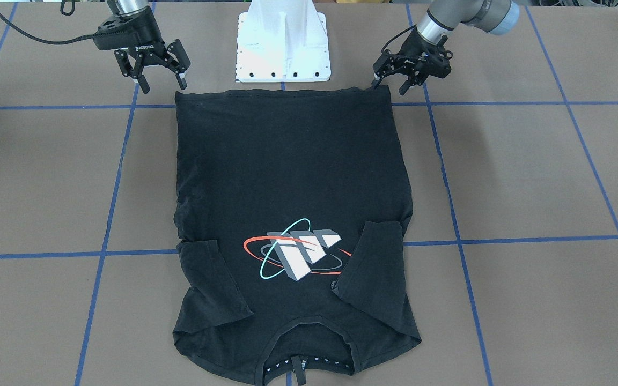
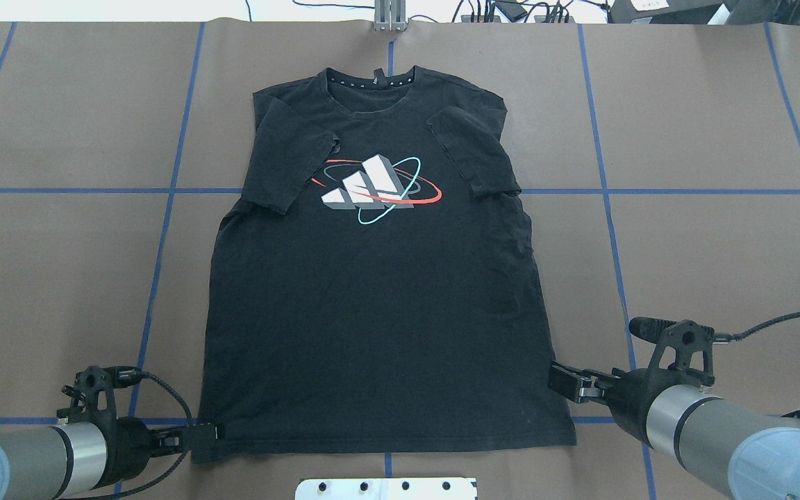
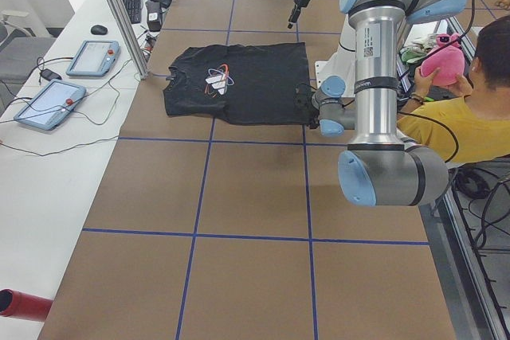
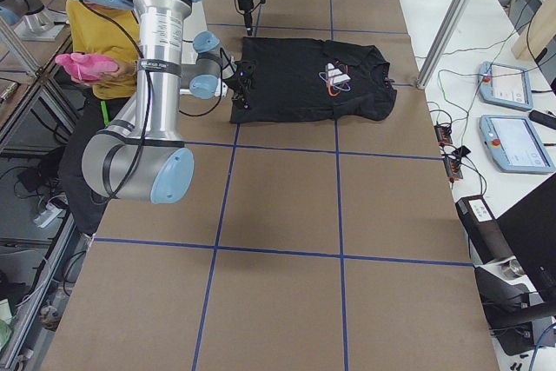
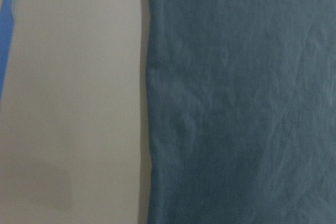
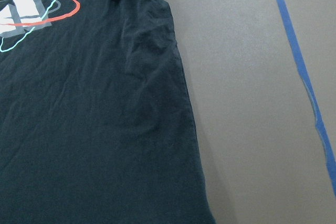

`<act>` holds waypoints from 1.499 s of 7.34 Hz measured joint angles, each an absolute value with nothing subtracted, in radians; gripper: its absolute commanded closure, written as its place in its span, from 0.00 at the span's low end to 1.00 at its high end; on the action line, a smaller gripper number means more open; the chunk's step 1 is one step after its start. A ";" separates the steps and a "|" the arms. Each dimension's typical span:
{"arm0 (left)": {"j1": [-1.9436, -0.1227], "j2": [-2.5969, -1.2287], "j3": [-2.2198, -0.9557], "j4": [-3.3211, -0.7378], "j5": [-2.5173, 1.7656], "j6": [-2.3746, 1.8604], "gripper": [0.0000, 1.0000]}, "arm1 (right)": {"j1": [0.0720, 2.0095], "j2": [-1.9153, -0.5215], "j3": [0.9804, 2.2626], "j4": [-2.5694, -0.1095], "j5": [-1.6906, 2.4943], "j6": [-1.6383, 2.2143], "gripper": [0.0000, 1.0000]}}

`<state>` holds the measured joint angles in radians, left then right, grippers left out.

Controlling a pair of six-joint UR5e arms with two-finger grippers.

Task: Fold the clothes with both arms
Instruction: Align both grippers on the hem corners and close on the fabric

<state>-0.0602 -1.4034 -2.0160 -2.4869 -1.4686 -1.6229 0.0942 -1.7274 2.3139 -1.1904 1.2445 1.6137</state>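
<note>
Black short-sleeved T-shirt lies flat, graphic up, on brown blue-taped table. Overhead, black left gripper, fingers apart, sits at its 7 o'clock hem corner; black right gripper, also spread, near 4 o'clock.

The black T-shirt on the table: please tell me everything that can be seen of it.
The black short-sleeved T-shirt, of slightly creased fabric, lies flat, print up, on the brown table. A grey-white block graphic with red-orange and teal rings is on the chest. Both sleeves are folded inward over the front. The collar points away from the robot; the hem lies nearest it. The open left hand and open right hand are near the hem corners; contact cannot be told.
</note>
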 measured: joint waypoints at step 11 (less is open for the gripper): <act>-0.012 -1.404 -1.999 -2.485 -1.437 -1.641 0.99 | 0.089 -1.727 2.329 -1.190 1.243 1.614 0.00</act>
